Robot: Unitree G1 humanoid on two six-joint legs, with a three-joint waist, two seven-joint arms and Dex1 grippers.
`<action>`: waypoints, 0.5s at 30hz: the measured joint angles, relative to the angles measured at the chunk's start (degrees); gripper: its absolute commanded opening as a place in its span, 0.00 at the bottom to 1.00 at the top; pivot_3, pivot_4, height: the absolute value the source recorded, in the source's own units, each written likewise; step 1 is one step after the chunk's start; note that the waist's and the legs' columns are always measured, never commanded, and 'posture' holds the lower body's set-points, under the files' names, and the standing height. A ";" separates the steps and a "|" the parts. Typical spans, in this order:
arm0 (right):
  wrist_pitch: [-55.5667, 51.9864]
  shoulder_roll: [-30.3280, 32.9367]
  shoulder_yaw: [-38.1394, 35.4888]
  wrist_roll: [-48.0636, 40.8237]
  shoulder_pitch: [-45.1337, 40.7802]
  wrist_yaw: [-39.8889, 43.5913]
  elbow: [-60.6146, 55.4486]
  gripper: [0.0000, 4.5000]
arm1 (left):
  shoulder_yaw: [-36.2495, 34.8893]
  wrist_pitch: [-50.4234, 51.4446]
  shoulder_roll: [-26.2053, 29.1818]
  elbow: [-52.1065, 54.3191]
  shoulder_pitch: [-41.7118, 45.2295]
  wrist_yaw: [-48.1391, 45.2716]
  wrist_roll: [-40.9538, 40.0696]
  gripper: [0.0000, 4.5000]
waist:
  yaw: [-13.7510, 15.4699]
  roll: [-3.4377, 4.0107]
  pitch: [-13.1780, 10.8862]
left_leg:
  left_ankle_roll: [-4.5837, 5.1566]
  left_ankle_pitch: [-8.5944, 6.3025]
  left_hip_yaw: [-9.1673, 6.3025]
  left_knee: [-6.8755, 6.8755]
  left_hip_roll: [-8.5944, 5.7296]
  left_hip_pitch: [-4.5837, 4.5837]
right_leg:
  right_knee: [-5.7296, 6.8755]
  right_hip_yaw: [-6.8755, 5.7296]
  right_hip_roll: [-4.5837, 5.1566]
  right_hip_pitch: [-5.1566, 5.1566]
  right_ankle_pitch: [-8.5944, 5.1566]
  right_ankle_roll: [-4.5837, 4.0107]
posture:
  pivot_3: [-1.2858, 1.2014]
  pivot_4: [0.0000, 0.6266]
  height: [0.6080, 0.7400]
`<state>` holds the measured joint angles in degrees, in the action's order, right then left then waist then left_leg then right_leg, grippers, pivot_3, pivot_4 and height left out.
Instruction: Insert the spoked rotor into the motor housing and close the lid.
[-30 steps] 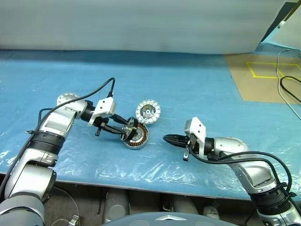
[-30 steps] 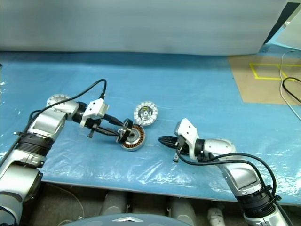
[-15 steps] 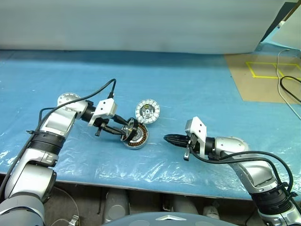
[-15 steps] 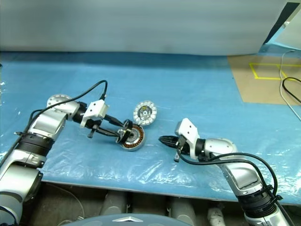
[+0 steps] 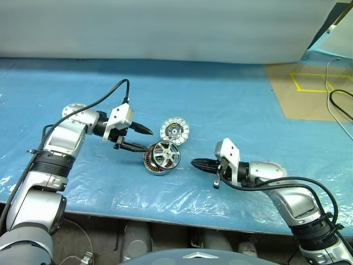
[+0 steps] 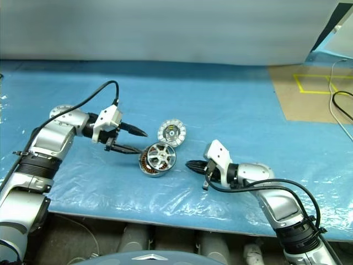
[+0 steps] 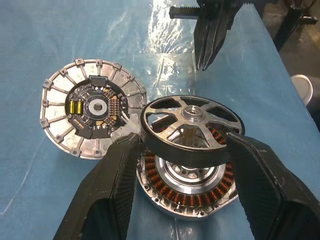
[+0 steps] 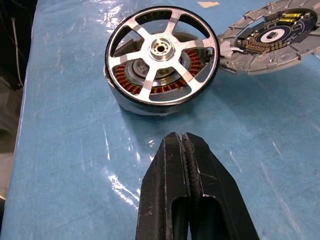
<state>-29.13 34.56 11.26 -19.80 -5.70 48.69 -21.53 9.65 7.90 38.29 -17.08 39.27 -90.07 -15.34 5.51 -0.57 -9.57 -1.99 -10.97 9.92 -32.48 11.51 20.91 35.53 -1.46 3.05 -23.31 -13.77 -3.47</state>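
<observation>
Work surface: table under a blue plastic sheet [image 5: 231, 99], wrinkled and glossy toward the near edge. A pale wall closes the far side. A brown board [image 5: 309, 91] with yellow tape lines lies at far right, with a black cable [image 5: 339, 102] looped on it.

Item 1, spoked rotor [image 5: 166, 154]: silver six-spoke ring with a black rim. It sits tilted on top of item 2, not seated flat, near the middle of the sheet.

Item 2, copper-wound core [image 5: 148, 160]: lies flat on the sheet beneath the rotor, with its windings showing at the side.

Item 3, lid: segmented silver disc with a dark centre, lying flat just behind the rotor, its rim meeting the core.

Left gripper [image 5: 144, 140]: fingers spread apart to either side of the rotor and holding nothing. Contact by the lower fingertip cannot be judged.

Right gripper [image 5: 194, 162]: fingers pressed together and empty, tip aimed at the rotor with a gap of bare sheet between.

Open room: wide bare sheet behind the parts and to both sides, less toward the near edge.
</observation>
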 measured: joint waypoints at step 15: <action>-8.10 1.94 -2.03 -3.64 -1.75 -1.62 -7.73 0.00 | -1.21 7.87 0.12 7.12 -0.57 2.30 -5.12 0.64 | 0.01 0.01 0.00 | 0.00 0.00 0.00 0.03 -0.01 -0.01 | -0.03 0.00 0.00 0.00 0.00 0.00 | 0.52 0.24 1.00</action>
<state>-37.24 36.50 9.23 -23.43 -7.45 47.06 -29.26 8.44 15.77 38.42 -9.96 38.69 -87.77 -20.47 5.51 -0.56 -9.57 -1.99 -10.97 9.92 -32.45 11.50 20.90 35.50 -1.46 3.05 -23.30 -13.77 -3.47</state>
